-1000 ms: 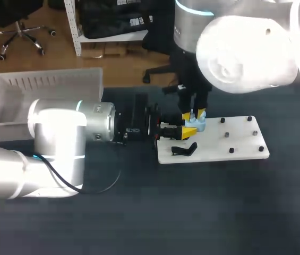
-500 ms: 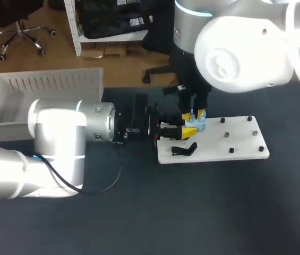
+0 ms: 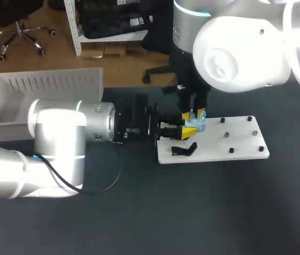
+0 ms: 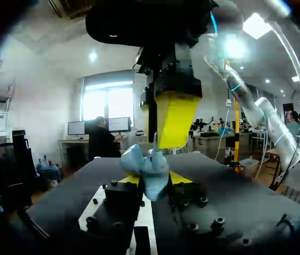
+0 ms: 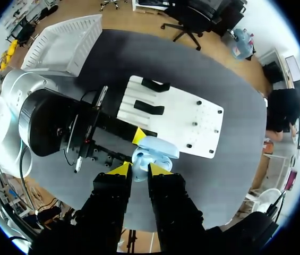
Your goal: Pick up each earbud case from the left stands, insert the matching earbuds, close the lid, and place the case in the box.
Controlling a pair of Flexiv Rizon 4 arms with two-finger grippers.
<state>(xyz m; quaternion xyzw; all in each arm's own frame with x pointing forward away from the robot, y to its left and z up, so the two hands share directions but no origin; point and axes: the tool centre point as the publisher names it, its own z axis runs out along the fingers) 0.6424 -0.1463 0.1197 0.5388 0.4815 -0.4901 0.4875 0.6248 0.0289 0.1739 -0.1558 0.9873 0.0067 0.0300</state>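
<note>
Left gripper: its fingers are clamped on the lower body of the pale blue earbud case, one yellow tip on each side, holding it up from the side.
Right gripper: points straight down at the case from above, right at its open body. It grips something there.
Earbud case: lid open, raised between the two grippers over the edge of the white board nearest the left arm.
White board: lies flat on the dark worktop and carries small black pegs. A black stand sits just beside the held case.
Box: a white slatted bin at the worktop's far left, well apart from the case.
Step in hand: probably fitting the earbuds, since the lid is open and the second gripper is at the opening.
Next move: it calls for a firm hold by the left gripper while the right seats the earbuds and presses the lid shut. The case can then be carried to the box.
</note>
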